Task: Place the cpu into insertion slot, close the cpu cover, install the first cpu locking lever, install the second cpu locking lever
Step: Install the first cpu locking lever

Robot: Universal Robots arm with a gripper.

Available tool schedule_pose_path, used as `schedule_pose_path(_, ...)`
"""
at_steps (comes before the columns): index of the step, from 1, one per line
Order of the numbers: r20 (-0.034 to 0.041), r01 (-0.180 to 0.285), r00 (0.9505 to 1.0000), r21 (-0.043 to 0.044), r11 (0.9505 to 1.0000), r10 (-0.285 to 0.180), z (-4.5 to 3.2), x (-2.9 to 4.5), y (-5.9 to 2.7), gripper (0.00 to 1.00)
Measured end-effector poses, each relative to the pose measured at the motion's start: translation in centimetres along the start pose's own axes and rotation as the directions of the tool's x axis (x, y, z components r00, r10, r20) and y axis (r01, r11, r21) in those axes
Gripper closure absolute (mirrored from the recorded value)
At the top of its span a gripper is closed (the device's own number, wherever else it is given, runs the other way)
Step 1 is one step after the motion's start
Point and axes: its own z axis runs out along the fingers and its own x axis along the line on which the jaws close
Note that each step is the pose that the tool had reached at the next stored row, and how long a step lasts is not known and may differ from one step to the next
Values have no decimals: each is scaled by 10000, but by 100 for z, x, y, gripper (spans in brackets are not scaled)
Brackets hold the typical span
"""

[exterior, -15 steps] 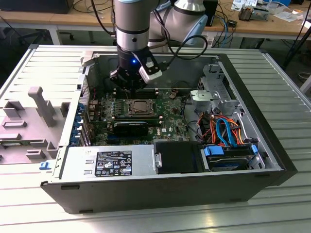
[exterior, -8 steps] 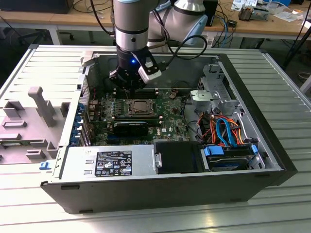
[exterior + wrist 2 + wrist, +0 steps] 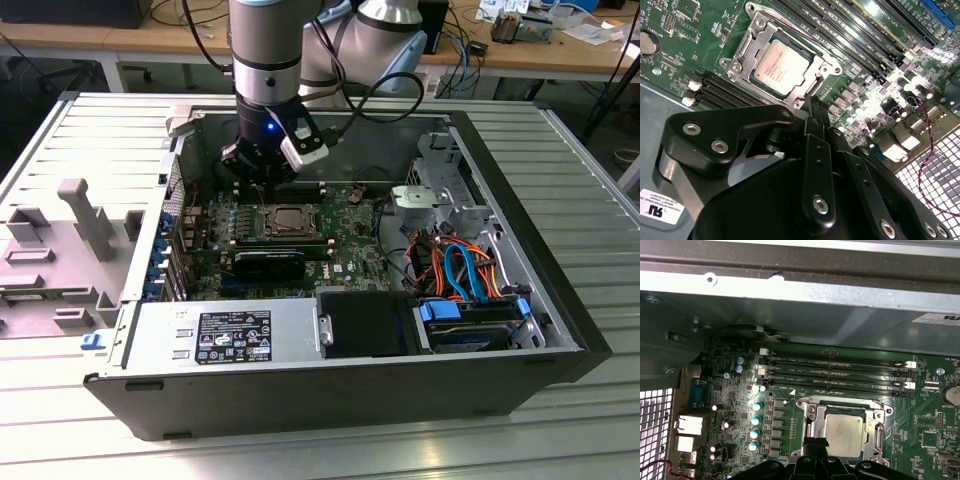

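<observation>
The black jointed gripper [image 3: 809, 102] hangs low over the green circuit board [image 3: 920, 440]. Its fingertips are pressed together right at the edge of the socket; whether a thin lever is nipped between them I cannot tell. Just beyond the tips lies the cpu [image 3: 781, 67], a flat square chip with a dull silver-grey metal top. It is seated in the insertion slot [image 3: 878, 439], a square silver-rimmed socket. The cpu cover [image 3: 746, 47], a thin silver frame plate with a square window, appears to lie down around the chip. Whether either locking lever is hooked cannot be made out. The main risk, as I judge it, comes from how close the tips are to the rim. A slip sideways could scrape the chip's top or the board. A lever pushed off its line could miss its catch and spring up, loosening the cover. Room is tight. Small silver-topped capacitors [image 3: 756, 420] stand near one side of the socket, and long narrow black memory slots [image 3: 835, 372] run just beside another. Farther off rises the grey sheet-metal case wall [image 3: 800, 315]. In the exterior view the case is open at the top, so the free way looks to be straight up.
</observation>
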Motion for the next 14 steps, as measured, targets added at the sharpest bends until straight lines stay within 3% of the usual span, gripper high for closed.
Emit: schedule_pose_path(14, -1, 0, 10000, 0, 10000, 0, 1, 42, 4, 89)
